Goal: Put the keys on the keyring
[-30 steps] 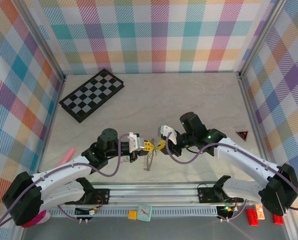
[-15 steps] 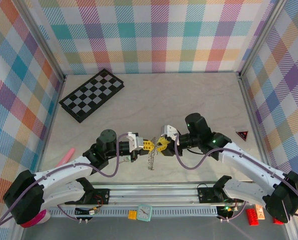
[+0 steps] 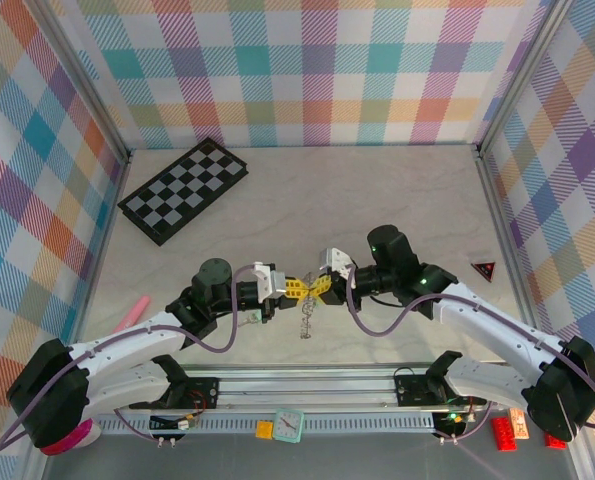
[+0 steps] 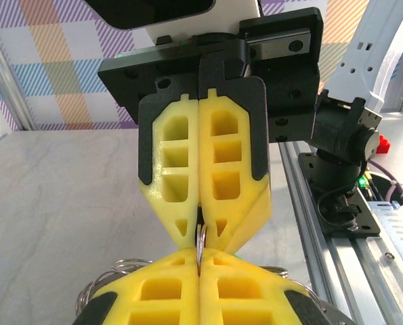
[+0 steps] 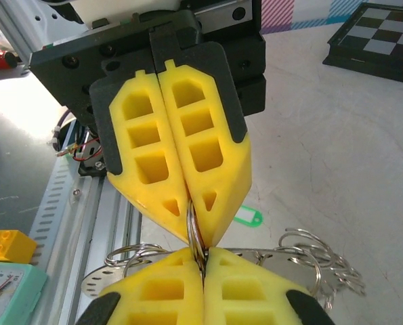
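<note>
Left gripper [image 3: 297,290] and right gripper [image 3: 321,288] both clenched, tip to tip, on the keyring [image 3: 305,322], hanging above the worktop's near edge; green-tagged key [image 5: 247,218] lies beneath; threading looks unfinished.

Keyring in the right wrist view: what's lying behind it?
Behind the keyring, a mint-green tag lies on the table. Any key attached is covered by the fingers of the left gripper.
</note>
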You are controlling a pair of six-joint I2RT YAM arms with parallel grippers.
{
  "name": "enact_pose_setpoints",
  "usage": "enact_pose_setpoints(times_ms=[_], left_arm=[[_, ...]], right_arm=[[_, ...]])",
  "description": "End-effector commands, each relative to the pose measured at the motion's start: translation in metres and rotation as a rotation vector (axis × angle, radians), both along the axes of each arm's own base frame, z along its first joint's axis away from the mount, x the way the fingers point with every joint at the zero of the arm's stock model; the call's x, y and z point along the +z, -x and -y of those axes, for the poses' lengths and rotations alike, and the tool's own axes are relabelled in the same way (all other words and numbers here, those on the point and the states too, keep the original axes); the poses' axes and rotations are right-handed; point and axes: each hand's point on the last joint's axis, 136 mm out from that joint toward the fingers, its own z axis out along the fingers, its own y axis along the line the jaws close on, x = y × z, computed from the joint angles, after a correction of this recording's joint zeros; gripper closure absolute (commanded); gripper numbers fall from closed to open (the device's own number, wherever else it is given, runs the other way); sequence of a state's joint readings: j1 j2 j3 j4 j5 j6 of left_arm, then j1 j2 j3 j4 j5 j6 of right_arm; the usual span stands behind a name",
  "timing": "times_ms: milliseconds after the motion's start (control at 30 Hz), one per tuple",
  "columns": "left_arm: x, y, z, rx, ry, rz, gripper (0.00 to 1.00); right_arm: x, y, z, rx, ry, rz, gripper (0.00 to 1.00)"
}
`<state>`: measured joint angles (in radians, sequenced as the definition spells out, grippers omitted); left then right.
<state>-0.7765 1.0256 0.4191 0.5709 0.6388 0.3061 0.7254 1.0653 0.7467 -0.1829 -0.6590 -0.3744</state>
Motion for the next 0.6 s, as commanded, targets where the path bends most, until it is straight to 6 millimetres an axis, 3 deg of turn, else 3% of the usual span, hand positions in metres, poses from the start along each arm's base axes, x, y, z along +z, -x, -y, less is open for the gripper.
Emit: enact_pose_setpoints(times_ms=[0, 100, 200, 567], left_arm=[[0.011, 0.003, -0.001, -0.002, 0.010, 0.033, 0.79], [0.000, -0.001, -0.003, 0.022, -0.080, -0.001, 0.67], [-0.009, 0.001, -0.004, 0.011, -0.182, -0.042, 0.67], [-0.011, -0.001, -0.003, 0.004, -0.228, -0.040, 0.73]], right_arm=[[0.012, 0.000, -0.002, 0.016, -0.006, 0.055, 1.00], [0.008, -0.001, 0.003, 0.015, 0.064, 0.063, 1.00], [0.003, -0.001, 0.006, 0.025, 0.131, 0.067, 1.00], [0.005, 0.006, 0.000, 0.086, 0.224, 0.090, 1.00]])
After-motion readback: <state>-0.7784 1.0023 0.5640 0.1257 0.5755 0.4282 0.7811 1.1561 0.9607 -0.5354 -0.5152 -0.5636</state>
